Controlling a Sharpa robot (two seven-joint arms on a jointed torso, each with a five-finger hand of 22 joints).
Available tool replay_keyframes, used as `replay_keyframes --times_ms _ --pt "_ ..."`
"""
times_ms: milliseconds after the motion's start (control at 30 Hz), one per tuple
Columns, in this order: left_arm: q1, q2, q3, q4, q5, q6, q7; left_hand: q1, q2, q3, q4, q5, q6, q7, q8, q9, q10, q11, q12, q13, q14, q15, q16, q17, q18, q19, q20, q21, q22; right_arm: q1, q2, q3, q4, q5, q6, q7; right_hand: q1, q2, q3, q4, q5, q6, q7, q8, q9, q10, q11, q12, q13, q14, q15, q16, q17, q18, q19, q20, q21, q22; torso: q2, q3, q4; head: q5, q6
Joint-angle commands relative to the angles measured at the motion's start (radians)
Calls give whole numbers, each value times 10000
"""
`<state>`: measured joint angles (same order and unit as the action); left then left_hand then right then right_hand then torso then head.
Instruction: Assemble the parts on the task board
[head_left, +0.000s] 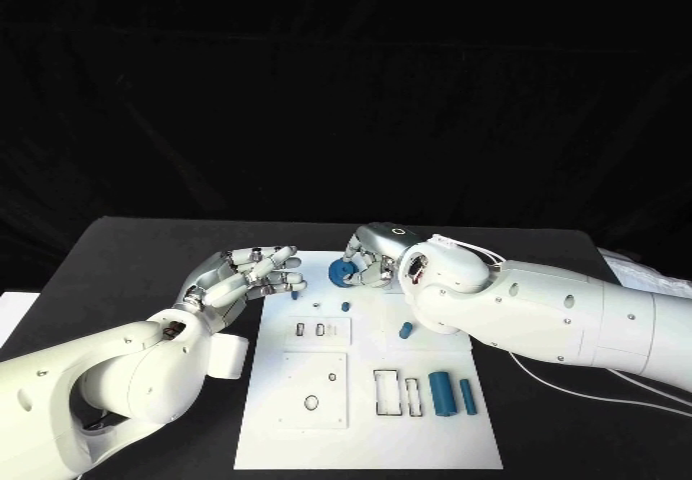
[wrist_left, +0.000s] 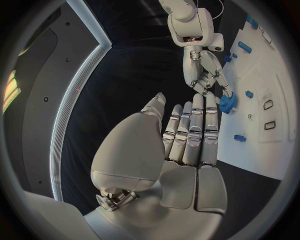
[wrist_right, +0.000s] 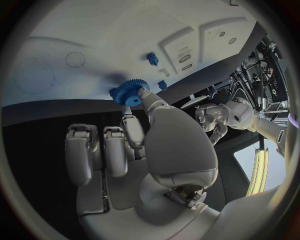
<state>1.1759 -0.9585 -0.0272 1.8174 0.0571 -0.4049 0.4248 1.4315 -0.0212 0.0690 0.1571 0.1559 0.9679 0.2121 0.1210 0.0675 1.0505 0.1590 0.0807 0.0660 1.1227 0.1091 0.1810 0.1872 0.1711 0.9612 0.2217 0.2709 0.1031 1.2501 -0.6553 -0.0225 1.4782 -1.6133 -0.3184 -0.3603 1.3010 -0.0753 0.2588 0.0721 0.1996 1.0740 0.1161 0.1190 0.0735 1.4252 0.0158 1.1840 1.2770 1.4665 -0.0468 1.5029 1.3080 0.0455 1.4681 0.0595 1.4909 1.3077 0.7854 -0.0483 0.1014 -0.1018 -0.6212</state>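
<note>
The white task board (head_left: 289, 440) lies in the middle of the black table. My right hand (head_left: 381, 252) is over the board's far edge and pinches a blue gear (head_left: 343, 272) at its fingertips. In the right wrist view the gear (wrist_right: 129, 91) sits at the thumb tip of that hand (wrist_right: 147, 145), just above the board (wrist_right: 94, 40). My left hand (head_left: 238, 280) hovers at the board's far left corner, fingers apart, holding nothing. In the left wrist view its palm (wrist_left: 181, 150) is bare, and beyond it are the right hand (wrist_left: 206, 70) and the gear (wrist_left: 227, 103).
Two blue cylinders (head_left: 441, 393) (head_left: 467, 396) lie at the board's right side beside rectangular slots. Small blue pegs (head_left: 346, 307) (head_left: 405, 329) stand mid-board. A thin cable (head_left: 577, 385) runs on the table under my right arm.
</note>
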Motion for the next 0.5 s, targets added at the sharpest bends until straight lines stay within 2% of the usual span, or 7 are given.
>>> replay_keyframes --times_ms 33,500 --pt "10 14 8 19 17 215 46 -25 114 3 -55 -47 8 45 -45 -4 18 56 -43 13 22 55 -48 10 125 53 31 -51 -10 -26 171 -7 -166 -254 151 -102 -86 -6 4 90 -14 107 -67 17 61 -52 58 -72 -14 783 -33 3 1229 -84 248 -39 56 833 3 7 -26 35 -7" --pt "10 18 8 33 17 231 35 -18 123 7 -67 -63 10 42 -50 -4 23 55 -51 13 27 53 -58 19 126 58 30 -55 -14 -108 595 -46 -685 -259 365 -110 -326 -173 9 185 -251 -138 22 -150 -17 -220 133 -501 -237 772 26 -20 1193 -90 254 8 66 864 11 18 -32 61 -47"
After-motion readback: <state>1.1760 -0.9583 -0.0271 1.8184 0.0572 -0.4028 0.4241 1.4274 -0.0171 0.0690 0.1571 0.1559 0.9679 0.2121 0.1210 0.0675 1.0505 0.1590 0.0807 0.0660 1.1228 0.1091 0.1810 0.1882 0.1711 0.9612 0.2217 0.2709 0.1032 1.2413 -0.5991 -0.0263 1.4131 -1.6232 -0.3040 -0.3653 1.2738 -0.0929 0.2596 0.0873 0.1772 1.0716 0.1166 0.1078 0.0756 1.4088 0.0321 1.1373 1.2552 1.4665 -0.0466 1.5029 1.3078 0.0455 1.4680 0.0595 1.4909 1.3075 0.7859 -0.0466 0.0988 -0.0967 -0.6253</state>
